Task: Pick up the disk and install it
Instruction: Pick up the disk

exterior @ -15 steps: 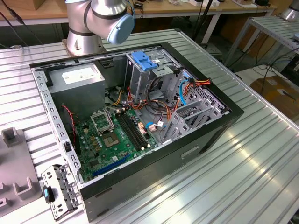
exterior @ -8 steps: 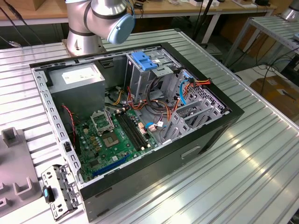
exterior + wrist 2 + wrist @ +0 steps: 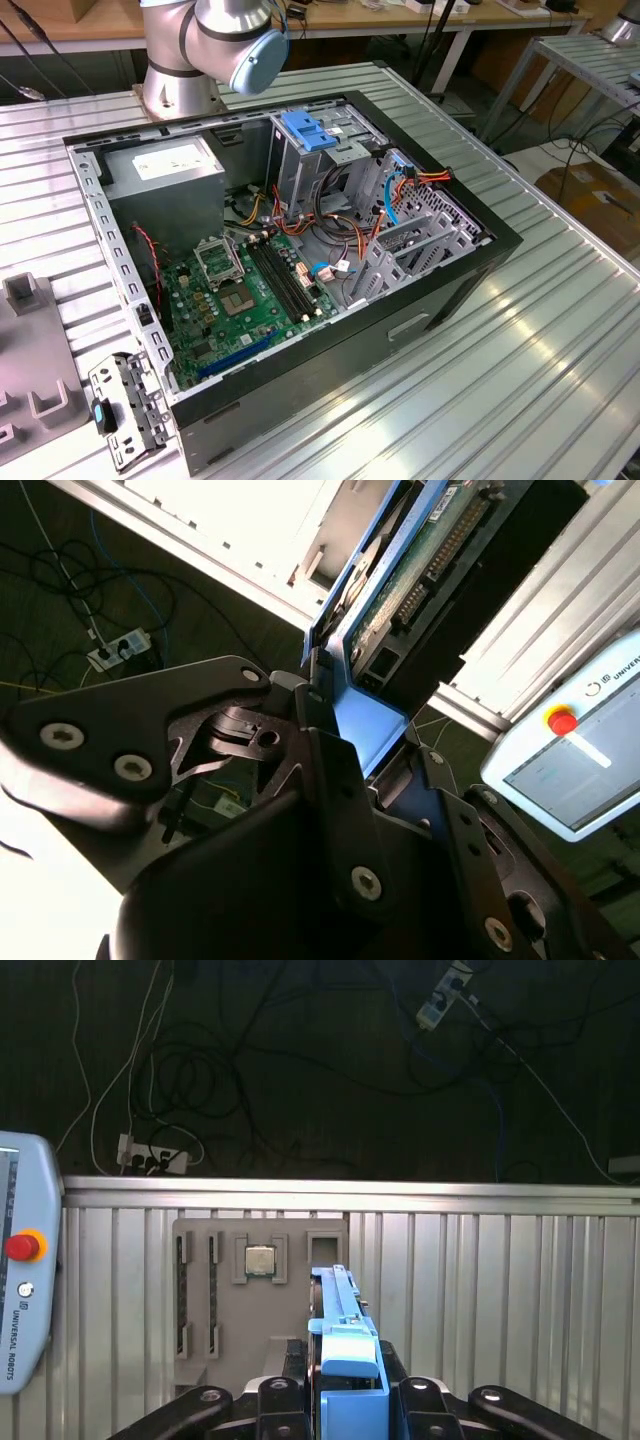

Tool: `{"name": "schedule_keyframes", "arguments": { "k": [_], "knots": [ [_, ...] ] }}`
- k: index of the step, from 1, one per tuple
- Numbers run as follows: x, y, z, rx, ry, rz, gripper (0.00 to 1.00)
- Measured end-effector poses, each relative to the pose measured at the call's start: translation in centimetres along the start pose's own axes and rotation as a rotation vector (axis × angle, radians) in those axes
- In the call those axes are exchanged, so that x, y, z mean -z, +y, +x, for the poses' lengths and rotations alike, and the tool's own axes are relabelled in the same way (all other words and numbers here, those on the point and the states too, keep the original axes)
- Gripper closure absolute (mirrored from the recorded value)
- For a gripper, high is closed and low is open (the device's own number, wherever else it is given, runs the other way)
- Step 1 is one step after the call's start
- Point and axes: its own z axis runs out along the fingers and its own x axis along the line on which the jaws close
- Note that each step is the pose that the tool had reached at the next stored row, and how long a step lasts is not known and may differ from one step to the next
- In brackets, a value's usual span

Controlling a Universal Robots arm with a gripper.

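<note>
In the second wrist view, the disk (image 3: pixel 420 570) board-side between jaws

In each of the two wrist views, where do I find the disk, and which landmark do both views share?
First wrist view: the disk stands edge-on in the pincer, in front of the grey tray.
Second wrist view: the disk reaches out from the pincer, with its green circuit board showing.
Shared landmark: the control tablet with a red button.

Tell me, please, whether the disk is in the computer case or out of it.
Out: the fingers hold the disk over the table.
</note>
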Motion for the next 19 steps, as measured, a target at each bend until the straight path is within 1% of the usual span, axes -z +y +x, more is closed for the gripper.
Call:
{"name": "schedule_keyframes", "arguments": {
  "k": [3, 12, 19],
  "knots": [
    [0.00, -0.23, 0.01, 0.000, 0.0001, -0.0001, 0.63],
    [-0.02, -1.42, 0.02, 0.000, 0.0001, -0.0002, 0.63],
    [-0.03, -2.10, 0.04, 0.000, 0.0001, -0.0001, 0.63]
  ]
}}
